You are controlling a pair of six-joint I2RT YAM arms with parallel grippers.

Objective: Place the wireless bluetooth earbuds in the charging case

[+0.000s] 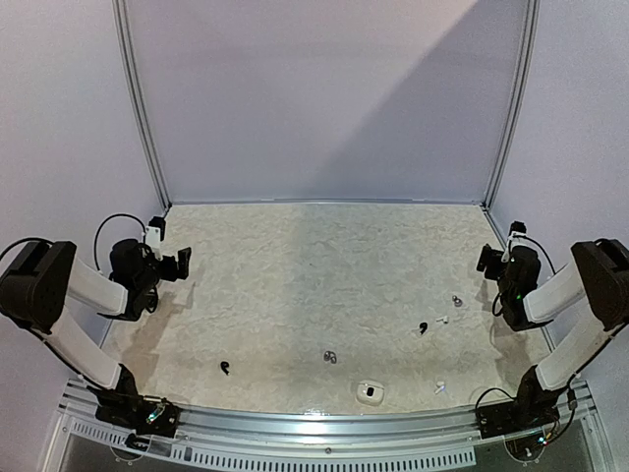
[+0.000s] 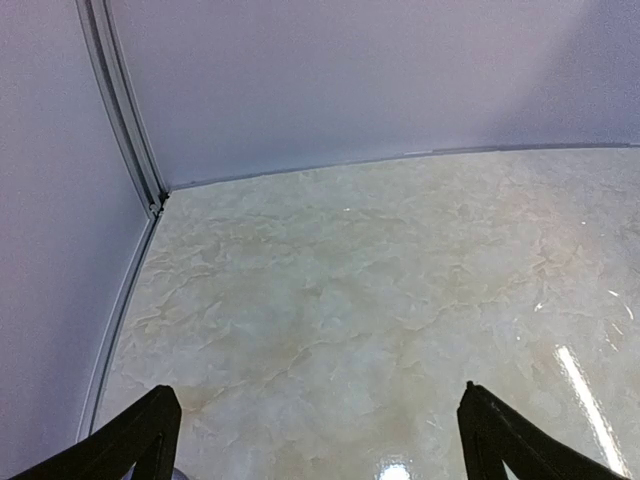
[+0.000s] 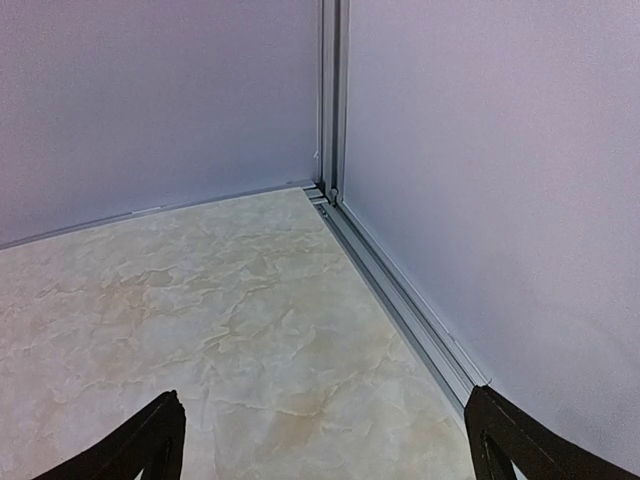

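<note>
Where the two arm bases are bolted at the near rail, we begin with the small white charging case [image 1: 369, 391], which lies on the marbled surface [image 1: 295, 285] close to the near edge, a little right of the middle, with a dark spot on its top. Near it to the right, not touching, lies the near white earbud [image 1: 439, 387]. A little farther in and well to the left of the case we see the left black earbud [image 1: 226, 368] on its own, and the middle grey earbud [image 1: 331, 356] lies between it and the case, slightly beyond the case. Deeper on the right side lie the right black earbud [image 1: 423, 327] and, just beside it, the far white earbud [image 1: 441, 320], with the far grey earbud [image 1: 457, 300] near them and a touch deeper. All six lie outside the case; whether its lid is up we cannot tell from above. Beyond the earbuds, the left tool [image 1: 170, 243] hangs over the left side of the surface and the right tool [image 1: 502, 244] over the right side, both well apart from every earbud. Each wrist view shows us dark fingertips [image 2: 150, 430] spread wide at the bottom corners, gripping nothing. Farthest off, pale walls [image 1: 324, 98] rise between metal posts [image 1: 144, 108].
</note>
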